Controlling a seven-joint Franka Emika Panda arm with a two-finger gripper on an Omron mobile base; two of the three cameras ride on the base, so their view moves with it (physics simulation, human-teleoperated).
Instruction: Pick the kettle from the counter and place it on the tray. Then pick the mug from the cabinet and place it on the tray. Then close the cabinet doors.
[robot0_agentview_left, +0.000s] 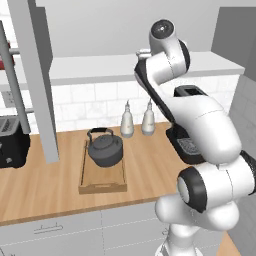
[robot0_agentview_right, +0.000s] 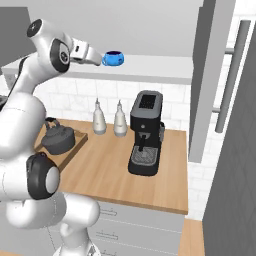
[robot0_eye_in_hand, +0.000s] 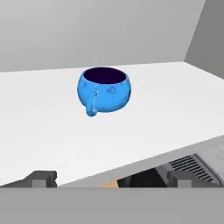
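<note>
We see a bright blue mug (robot0_eye_in_hand: 105, 91) with faint bubble marks and a dark inside — on a pale shelf (robot0_eye_in_hand: 39, 127); the kettle (robot0_agentview_left: 105, 149) is dark grey, the surface (robot0_agentview_left: 45, 185) light-brown wood-grain.

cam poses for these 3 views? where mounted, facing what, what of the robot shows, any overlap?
Left base view: behind-left of the arm, looking down at the squat dark grey kettle on the light wooden tray; white arm at right.
Right base view: behind-right, facing the tall black coffee machine; arm at left.
Hand view: on the hand, facing the small bright blue mug on the pale cabinet shelf; dark fingertips at bottom.
Shared: kettle, tray, coffee machine.
</note>
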